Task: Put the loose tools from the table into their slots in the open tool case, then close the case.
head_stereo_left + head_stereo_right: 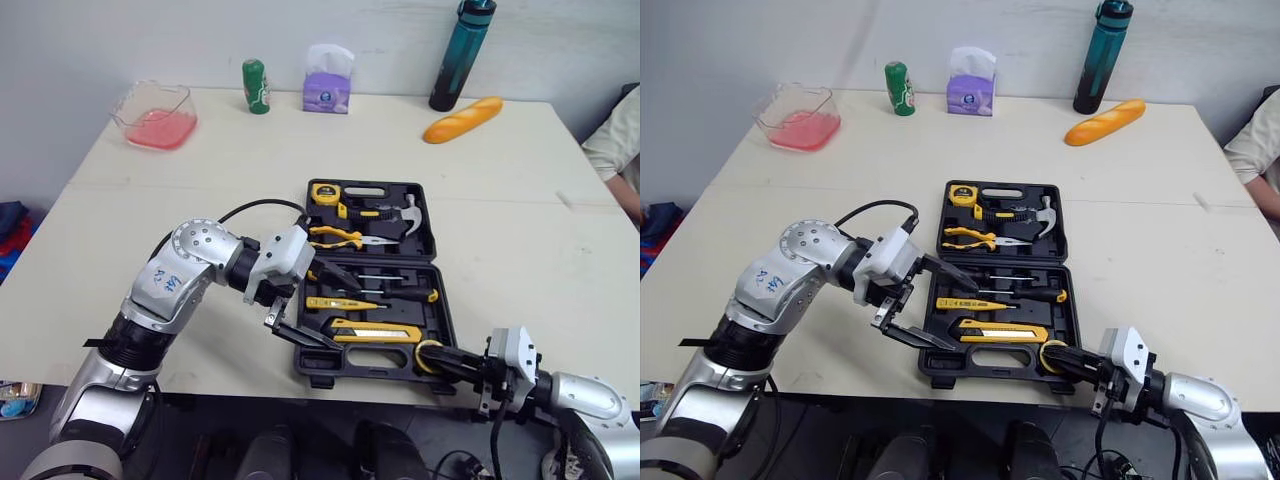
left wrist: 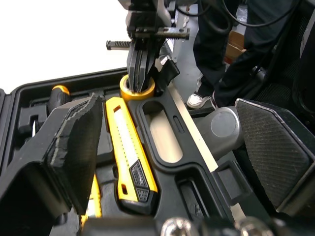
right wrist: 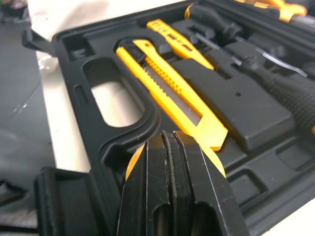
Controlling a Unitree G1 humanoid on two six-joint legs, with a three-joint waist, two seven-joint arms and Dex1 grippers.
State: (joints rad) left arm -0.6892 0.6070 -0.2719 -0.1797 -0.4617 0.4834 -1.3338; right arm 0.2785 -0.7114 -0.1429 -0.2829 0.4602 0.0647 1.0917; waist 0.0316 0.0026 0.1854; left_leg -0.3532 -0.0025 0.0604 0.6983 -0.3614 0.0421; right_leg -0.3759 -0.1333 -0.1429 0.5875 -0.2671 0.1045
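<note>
While left claw (image 1: 342, 316) gapes, right claw (image 1: 435, 359) threads ring (image 2: 129, 92).

Cream table (image 1: 250, 160) stands against a pale wall (image 1: 100, 40).

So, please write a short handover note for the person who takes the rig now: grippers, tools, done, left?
Left gripper: open, empty, astride the tool case's front left edge.
Right gripper: shut, fingers poked into a yellow ring at the case's front right corner.
Done: tape measure, hammer, pliers, screwdrivers and utility knife lie in slots.
Left: settle the ring, then close the case.
</note>
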